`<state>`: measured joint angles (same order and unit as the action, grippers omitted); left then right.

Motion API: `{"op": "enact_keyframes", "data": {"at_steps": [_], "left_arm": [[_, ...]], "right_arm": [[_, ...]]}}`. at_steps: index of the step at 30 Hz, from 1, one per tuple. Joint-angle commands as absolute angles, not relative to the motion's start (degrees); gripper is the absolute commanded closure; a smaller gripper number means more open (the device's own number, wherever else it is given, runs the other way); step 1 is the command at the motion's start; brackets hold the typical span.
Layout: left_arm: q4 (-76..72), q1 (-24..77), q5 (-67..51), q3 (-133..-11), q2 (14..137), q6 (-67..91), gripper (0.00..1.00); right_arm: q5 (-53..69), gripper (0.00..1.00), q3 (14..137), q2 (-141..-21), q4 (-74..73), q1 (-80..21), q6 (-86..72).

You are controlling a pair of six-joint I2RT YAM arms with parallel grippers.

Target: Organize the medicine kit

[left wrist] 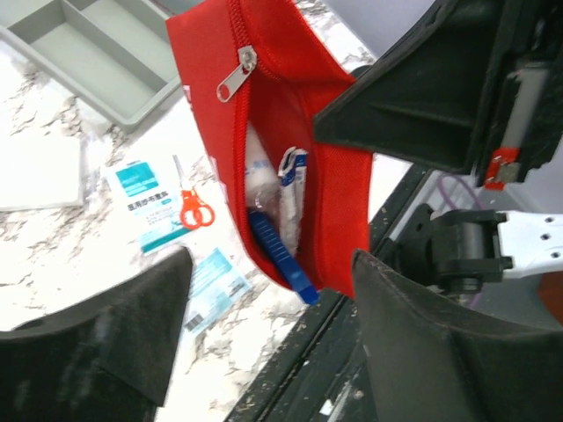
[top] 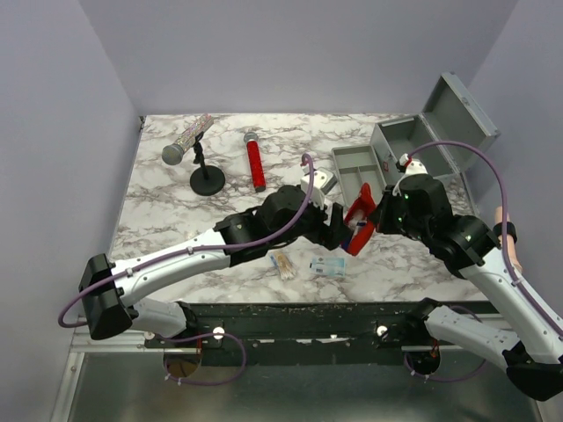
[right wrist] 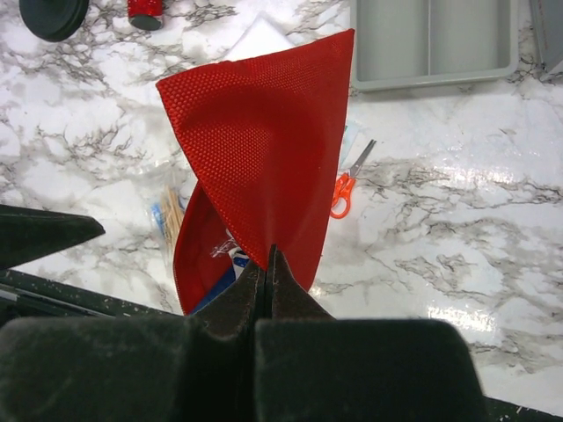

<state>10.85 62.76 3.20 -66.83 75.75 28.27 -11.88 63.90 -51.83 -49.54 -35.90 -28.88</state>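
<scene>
The right arm's wrist and its purple cable cover the near part of the rectangular grey metal box [top: 406,138], so its inside is hard to read from above. What the flat red fabric pouch [left wrist: 290,114] holds is only partly legible: through the open zip the left wrist view shows a white tube, some crumpled white wrapping and a blue plastic piece poking out at the bottom. Whether the left fingers touch the pouch cannot be told.

Both arms reach in over the middle of the marble-patterned table [top: 167,211] and meet there. The right gripper [right wrist: 266,260] is clamped on the middle of one side of the pouch, which hangs open side towards the other arm. The left gripper [left wrist: 271,264] has its jaws spread wide, the pouch's lower end lying between them in its own view.

The box stands at the far right of the table, its hinged lid [top: 461,109] thrown back. Its grey divided tray [top: 354,167] is out of the box, lying flat on the table just beside it. Small orange-handled scissors [right wrist: 342,188] and a blue-and-white packet [left wrist: 145,207] lie on the marble below the pouch.
</scene>
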Motion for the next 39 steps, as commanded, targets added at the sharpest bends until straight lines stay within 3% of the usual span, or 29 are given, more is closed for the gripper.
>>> {"op": "enact_keyframes", "data": {"at_steps": [1,5,17,22,23,25,28,33,39], "left_arm": [[6.5,63.1,4.0,-64.2,73.7,27.4,0.26],[5.0,63.1,3.2,-64.8,76.1,27.9,0.48],[1.0,63.1,-4.0,-66.8,81.7,28.8,0.62],[5.8,63.0,-0.4,-68.8,84.6,29.4,0.73],[3.6,63.1,1.6,-66.5,82.3,29.7,0.7],[-1.6,63.0,5.2,-62.2,77.1,30.1,0.48],[-2.2,62.5,9.7,-59.8,71.3,29.8,0.26],[-1.1,61.6,13.9,-54.4,66.5,30.8,0.13],[-3.3,58.3,12.4,-49.9,70.6,35.4,0.07]], "right_arm": [[-9.2,0.99,65.1,-50.9,-47.8,-35.9,-28.9],[-7.5,0.99,64.5,-50.5,-46.8,-35.9,-29.4],[-4.3,0.99,64.0,-49.5,-45.9,-35.9,-29.4],[-5.7,0.99,64.3,-48.6,-46.0,-35.9,-28.8],[-6.8,0.99,64.7,-48.9,-46.8,-35.9,-28.7],[-10.5,0.99,65.2,-49.3,-48.9,-35.9,-28.7],[-15.5,0.99,65.2,-49.4,-50.8,-35.9,-28.6],[-20.5,0.99,65.0,-48.5,-52.6,-35.8,-27.8],[-23.3,0.99,63.5,-46.3,-54.5,-35.8,-28.1]]}}
